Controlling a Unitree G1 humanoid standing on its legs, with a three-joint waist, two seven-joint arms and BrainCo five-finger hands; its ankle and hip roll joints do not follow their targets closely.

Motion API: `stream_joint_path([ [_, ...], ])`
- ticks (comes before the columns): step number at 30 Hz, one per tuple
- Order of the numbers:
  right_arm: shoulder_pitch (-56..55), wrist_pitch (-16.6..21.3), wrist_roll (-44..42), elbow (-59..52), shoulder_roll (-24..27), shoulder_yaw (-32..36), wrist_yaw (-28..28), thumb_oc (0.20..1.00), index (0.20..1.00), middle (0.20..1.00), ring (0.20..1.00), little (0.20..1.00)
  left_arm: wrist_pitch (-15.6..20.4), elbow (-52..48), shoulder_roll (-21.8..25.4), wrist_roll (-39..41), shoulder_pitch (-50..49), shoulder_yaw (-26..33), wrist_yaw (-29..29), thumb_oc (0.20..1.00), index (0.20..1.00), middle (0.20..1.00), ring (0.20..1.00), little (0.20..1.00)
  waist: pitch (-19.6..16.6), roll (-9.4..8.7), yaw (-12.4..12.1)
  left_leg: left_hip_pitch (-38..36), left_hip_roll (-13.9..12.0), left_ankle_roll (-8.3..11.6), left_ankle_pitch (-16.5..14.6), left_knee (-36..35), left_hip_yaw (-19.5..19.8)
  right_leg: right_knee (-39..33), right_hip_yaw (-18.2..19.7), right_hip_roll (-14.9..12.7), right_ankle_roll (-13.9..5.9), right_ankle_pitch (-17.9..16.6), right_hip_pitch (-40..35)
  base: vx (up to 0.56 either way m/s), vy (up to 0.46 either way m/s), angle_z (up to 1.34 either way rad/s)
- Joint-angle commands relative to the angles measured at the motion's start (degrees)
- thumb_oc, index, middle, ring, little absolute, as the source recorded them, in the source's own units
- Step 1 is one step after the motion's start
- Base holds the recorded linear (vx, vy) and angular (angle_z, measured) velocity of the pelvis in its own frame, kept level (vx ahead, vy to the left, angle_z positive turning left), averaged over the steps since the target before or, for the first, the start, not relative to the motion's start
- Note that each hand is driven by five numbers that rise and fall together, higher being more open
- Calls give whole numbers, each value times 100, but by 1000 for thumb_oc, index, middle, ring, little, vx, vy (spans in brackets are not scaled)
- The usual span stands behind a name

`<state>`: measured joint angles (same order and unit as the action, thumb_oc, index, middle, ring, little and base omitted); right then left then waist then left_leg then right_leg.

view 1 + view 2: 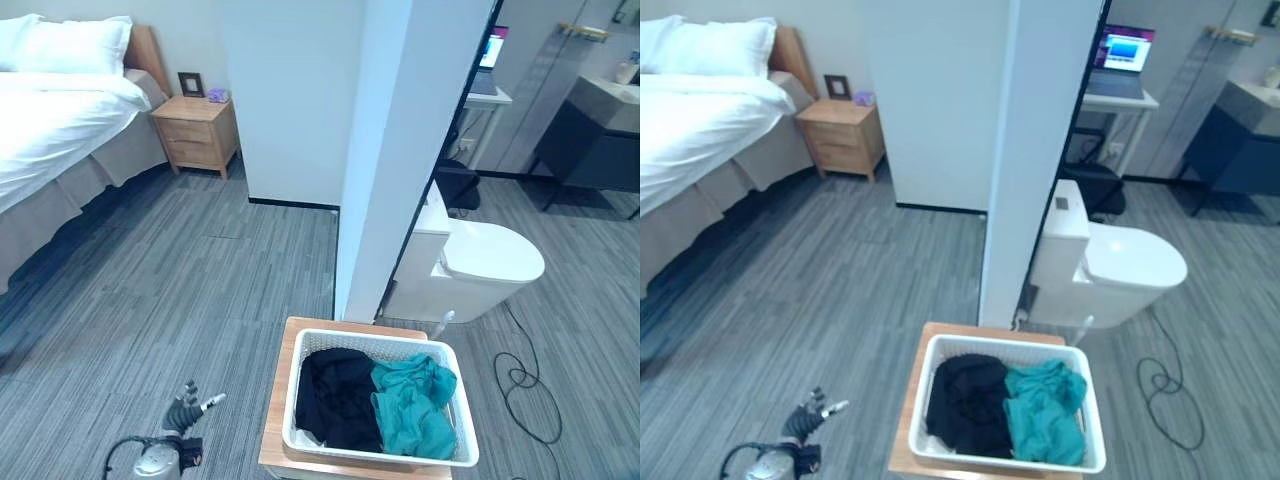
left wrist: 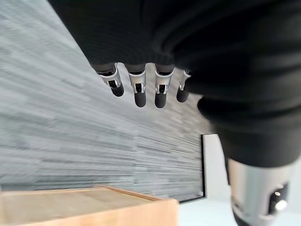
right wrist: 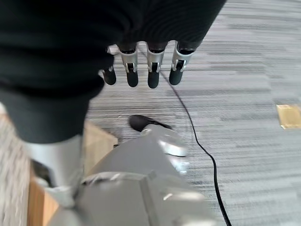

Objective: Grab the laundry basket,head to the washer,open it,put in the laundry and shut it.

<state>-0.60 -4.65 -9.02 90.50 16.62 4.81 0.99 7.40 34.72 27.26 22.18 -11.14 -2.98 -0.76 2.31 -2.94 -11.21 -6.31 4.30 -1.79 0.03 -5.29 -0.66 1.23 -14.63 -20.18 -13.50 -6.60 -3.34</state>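
Two robot hands, silver and black

The left hand (image 1: 183,412) has slim silver fingers (image 2: 138,87) in a row, each ending in a rounded dark tip, with small dark slots in the metal near the ends. A black ribbed cover (image 2: 197,33) wraps the back of the hand and the wrist. Its thumb (image 2: 256,193) is a thicker silver barrel with a small round screw-like stud. From the head, the arm (image 1: 157,460) behind it looks silver-grey with a dark band, though it is small there. The right hand (image 3: 151,66) matches: silver fingers, dark tips, black ribbed cover (image 3: 61,42), and a silver thumb (image 3: 56,162).
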Motion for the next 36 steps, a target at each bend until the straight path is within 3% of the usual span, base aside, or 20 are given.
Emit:
stream_joint_path([
  [1, 96, -45, -309, 248, 772, -28, -79, 1000, 1000, 1000, 1000, 1000, 176, -485, -42, 404, -56, 859, 52, 1000, 1000, 1000, 1000, 1000, -3, 163, -45, 571, -533, 368, 118, 118, 225, 34, -65, 352, 163, 43, -108, -13, -153, -40],
  [5, 296, 209, -534, -709, 1196, 7, -164, 1000, 1000, 1000, 1000, 1000, 287, -1139, 433, 705, -453, 1807, -10, 1000, 1000, 1000, 1000, 1000, -73, 78, 66, 611, -723, 549, 212, 29, 204, -290, -120, 510, 198, 86, -232, -7, -134, -22],
  [7, 302, 216, -256, -2469, 1461, -172, -200, 1000, 1000, 1000, 1000, 1000, 223, -1409, 652, 603, -641, 2065, -31, 1000, 1000, 1000, 1000, 1000, -54, 83, 162, 624, -789, 596, 221, 29, 168, -324, -85, 580, 223, 158, -251, -35, -55, -4],
  [8, 283, 194, -250, -2500, 1458, -163, -205, 1000, 1000, 1000, 1000, 1000, 219, -1417, 651, 602, -647, 2066, -31, 1000, 1000, 1000, 1000, 1000, -73, 78, 165, 652, -784, 593, 241, 29, 171, -330, -86, 577, 224, 139, -228, -38, -12, -8],
  [9, 237, 65, 146, -4296, 1765, -294, -101, 1000, 1000, 1000, 1000, 1000, 4, -1445, 941, 343, -594, 2010, 27, 1000, 1000, 1000, 1000, 1000, -66, 122, 266, 680, -834, 621, 254, 29, 125, -341, -42, 633, 254, 200, -203, -36, 13, -8],
  [12, 784, -138, 464, -5576, 1911, -803, 123, 1000, 1000, 1000, 1000, 1000, -347, -1286, 1284, 201, -331, 1480, 206, 1000, 1000, 1000, 1000, 1000, -61, 208, 370, 686, -850, 611, 235, 29, 102, -358, 17, 693, 288, 262, -168, 2, 39, -2],
  [18, 1541, -287, 510, -5698, 1539, -1705, 356, 1000, 1000, 1000, 1000, 1000, -809, -889, 1742, -282, 359, 511, 493, 1000, 1000, 1000, 1000, 1000, 205, 251, 416, 840, -888, 578, 271, 29, 126, -286, 89, 730, 302, 289, 71, -57, 49, -5],
  [27, 2722, -452, 331, -4750, 696, -2575, 225, 1000, 1000, 1000, 1000, 1000, -1221, 99, 1814, -829, 1951, -636, 459, 1000, 1000, 1000, 1000, 1000, 1077, 33, 330, 1442, -959, 555, 524, 29, 166, -64, 237, 835, 388, 235, 786, -151, -16, 0],
  [33, 3208, -491, 256, -4536, 712, -2703, -1, 1000, 1000, 1000, 1000, 1000, -1264, 922, 1572, -982, 3103, -1252, 283, 1000, 1000, 1000, 1000, 1000, 1540, -48, 405, 1695, -939, 538, 642, 29, 146, 121, 321, 827, 426, 205, 1138, -111, 8, -2],
  [36, 3459, -437, 208, -4323, 656, -2831, -107, 1000, 1000, 1000, 1000, 1000, -1044, 2268, 1174, -948, 3988, -1779, 106, 1000, 1000, 1000, 1000, 1000, 1738, -40, 448, 1732, -948, 539, 673, 38, 124, 169, 341, 822, 432, 185, 1238, -82, 19, -2],
])
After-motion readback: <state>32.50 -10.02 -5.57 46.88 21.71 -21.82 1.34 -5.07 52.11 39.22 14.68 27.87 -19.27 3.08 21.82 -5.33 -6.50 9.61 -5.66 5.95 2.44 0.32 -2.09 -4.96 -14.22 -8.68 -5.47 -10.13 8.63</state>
